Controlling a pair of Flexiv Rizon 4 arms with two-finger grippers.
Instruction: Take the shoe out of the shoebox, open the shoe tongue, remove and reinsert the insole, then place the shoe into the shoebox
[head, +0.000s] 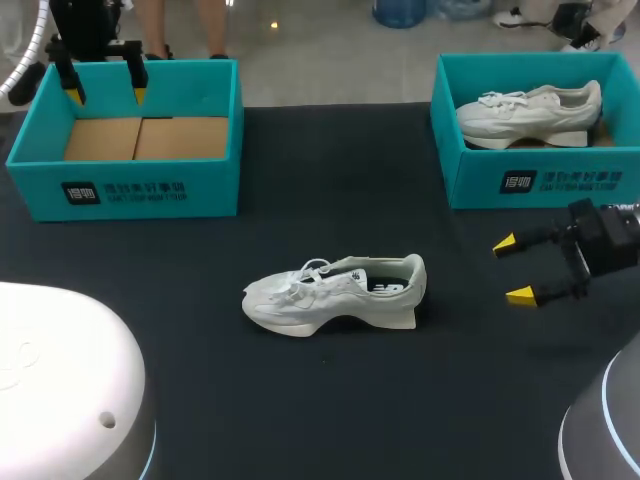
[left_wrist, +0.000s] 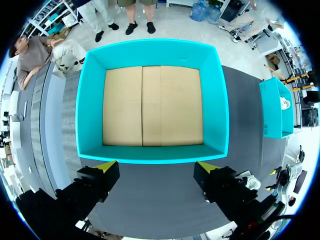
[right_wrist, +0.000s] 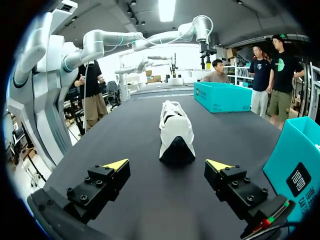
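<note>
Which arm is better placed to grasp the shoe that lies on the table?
The right. The right fingers are open beside the shoe and aimed at its heel, with only bare table between. The left fingers hang over the empty box, away from the shoe.

Looking straight down now: the left gripper (left_wrist: 156, 166) hangs over the dark table (left_wrist: 150, 200), fingers spread wide, yellow tips lined up with the near wall of the teal shoebox (left_wrist: 150, 52). The box is open, brown cardboard floor (left_wrist: 152, 105) in plain sight. Well off to the side sits a second teal box (left_wrist: 272, 115), something white (left_wrist: 285, 103) peeking over its rim.
</note>
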